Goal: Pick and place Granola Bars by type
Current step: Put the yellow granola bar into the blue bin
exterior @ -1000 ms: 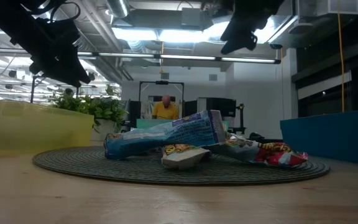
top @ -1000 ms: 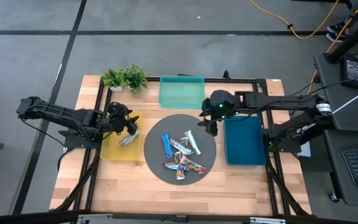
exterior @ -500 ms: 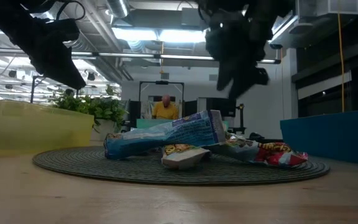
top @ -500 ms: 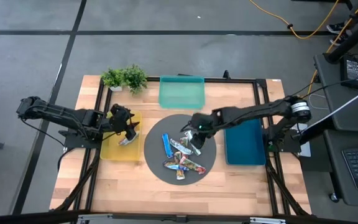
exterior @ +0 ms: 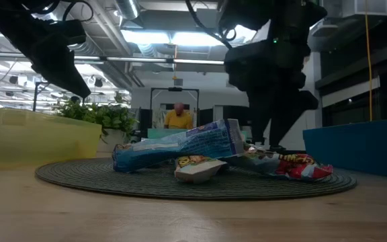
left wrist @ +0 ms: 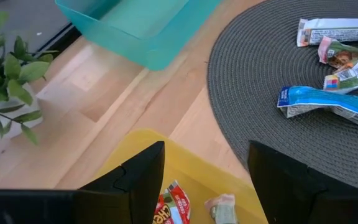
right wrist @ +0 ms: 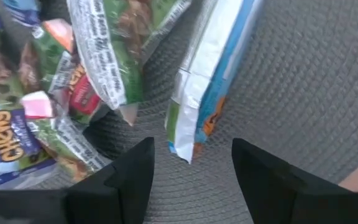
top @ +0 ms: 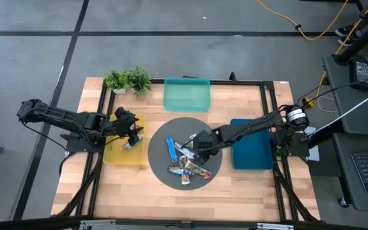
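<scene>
While your right gripper point(top: 197, 144) hangs open and empty just above the white-and-blue bar point(right wrist: 210, 74), lower it, then close around that bar.

Both arms were black, built of slim jointed segments with thin dark cables running alongside. The left gripper point(top: 131, 130) ended in a bulky matte black head, and its two fingers point(left wrist: 137, 182) were broad, flat and dark with squared edges. The right gripper point(top: 199, 142) had the same blocky black body, a small green light glowing on it in the low view, and a pale band ringed that arm near its base at three o'clock
</scene>
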Available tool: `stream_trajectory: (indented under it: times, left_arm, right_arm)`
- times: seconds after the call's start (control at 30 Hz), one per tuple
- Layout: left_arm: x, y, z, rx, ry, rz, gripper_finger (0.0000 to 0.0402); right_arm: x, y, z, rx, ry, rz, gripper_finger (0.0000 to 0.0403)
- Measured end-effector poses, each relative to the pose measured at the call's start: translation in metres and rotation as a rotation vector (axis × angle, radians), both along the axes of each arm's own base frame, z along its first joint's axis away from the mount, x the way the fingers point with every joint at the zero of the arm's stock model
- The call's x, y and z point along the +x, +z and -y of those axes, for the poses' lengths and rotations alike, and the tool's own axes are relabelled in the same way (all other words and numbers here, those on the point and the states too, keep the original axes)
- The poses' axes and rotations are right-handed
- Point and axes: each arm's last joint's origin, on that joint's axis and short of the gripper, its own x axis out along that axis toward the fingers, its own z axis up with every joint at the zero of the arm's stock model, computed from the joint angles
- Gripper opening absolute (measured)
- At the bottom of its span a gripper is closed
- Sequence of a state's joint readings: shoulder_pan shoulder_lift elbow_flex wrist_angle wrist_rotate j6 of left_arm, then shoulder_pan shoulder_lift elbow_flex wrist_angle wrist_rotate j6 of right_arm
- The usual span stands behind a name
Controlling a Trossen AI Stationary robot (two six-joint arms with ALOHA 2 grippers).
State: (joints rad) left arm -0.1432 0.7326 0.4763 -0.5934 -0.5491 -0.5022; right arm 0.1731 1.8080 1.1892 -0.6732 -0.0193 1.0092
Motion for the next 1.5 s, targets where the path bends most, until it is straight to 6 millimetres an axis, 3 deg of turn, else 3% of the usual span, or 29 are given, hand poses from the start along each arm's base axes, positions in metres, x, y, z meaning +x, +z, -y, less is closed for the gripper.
stream_trajectory:
  times: [0.33, 1.13, 1.5]
  left_arm:
    - [0.001, 0.001, 0.001, -0.023, -0.007, 0.016, 0.0218]
    - [0.003, 0.003, 0.001, -0.026, -0.008, 0.046, 0.0218]
    - [0.003, 0.003, 0.001, -0.026, -0.008, 0.046, 0.0218]
  right_arm:
    - [0.004, -0.019, -0.004, 0.003, 0.010, -0.049, 0.0217]
    - [0.008, -0.020, -0.007, 0.001, 0.009, -0.016, 0.0216]
    - [0.012, -0.037, -0.012, 0.019, 0.026, -0.053, 0.0216]
